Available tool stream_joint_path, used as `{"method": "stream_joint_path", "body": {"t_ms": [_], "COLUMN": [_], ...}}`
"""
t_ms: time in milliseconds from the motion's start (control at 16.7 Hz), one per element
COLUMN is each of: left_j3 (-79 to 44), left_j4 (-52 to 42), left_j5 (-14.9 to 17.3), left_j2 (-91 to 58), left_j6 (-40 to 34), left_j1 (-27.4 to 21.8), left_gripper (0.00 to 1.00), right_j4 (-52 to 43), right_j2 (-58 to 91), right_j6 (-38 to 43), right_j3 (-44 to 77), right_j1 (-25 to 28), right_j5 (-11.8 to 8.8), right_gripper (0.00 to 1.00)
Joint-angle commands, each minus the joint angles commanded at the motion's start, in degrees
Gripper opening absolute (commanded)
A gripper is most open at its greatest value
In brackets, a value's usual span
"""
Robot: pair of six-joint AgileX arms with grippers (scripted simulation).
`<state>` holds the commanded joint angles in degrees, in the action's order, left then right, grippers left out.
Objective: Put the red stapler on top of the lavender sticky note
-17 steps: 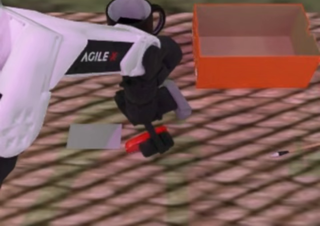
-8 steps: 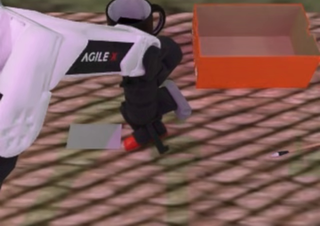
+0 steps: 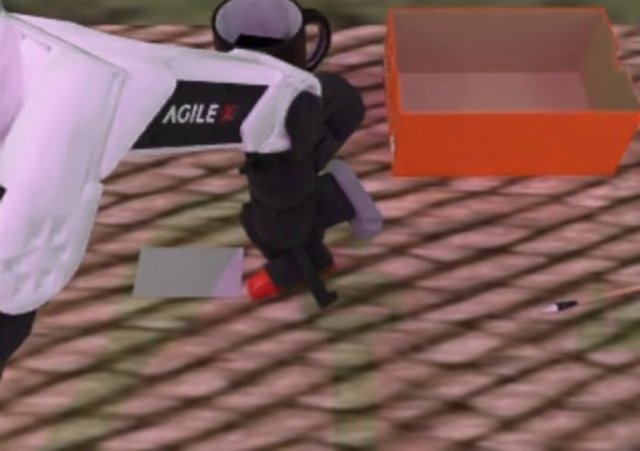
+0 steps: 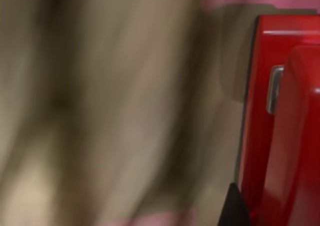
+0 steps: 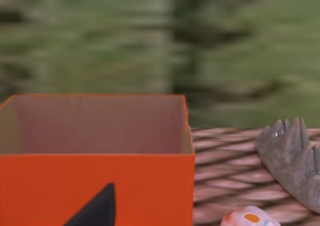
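My left tool (image 3: 312, 283) is down over the stapler (image 3: 262, 286), which lies on the surface just beside the right edge of the note (image 3: 189, 272). Only the stapler's left end shows red past the black fingers in the top view. From the left wrist view the red body (image 4: 285, 131) fills one side of the picture with a dark fingertip against it, so I judge the tool is narrowed onto the stapler, though I cannot confirm both pads are in contact. My right arm is parked out of the top view, its camera looking at the orange box (image 5: 95, 186).

To do this step well, I want a firm hold across the stapler's width before lifting. The glossy rounded shell may slip or twist if the pinch sits off centre. Then I lift only enough to clear the surface and carry it a short way left. I lower it over the middle of the note and let go only once it rests flat, so the thin sheet is not dragged or pushed aside.
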<state>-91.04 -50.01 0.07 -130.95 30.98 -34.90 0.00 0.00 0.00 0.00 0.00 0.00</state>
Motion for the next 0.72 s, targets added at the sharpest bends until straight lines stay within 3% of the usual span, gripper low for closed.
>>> {"method": "stream_joint_path", "body": {"t_ms": [240,720], "left_j3": [-1.88,-12.38], "left_j4": [-2.35,-19.01], "left_j5": [-0.03,-0.08], "left_j2": [0.73,6.54], "left_j6": [0.16,-0.15], "left_j1": [0.05,1.02], "left_gripper": [0.00,0.00], "right_j4": [0.00,0.00], "right_j2": [0.00,0.00], "right_j6": [0.00,0.00], "right_j3": [0.00,0.00], "right_j1": [0.00,0.00], "right_j5": [0.00,0.00], "right_gripper": [1.00,1.00]}}
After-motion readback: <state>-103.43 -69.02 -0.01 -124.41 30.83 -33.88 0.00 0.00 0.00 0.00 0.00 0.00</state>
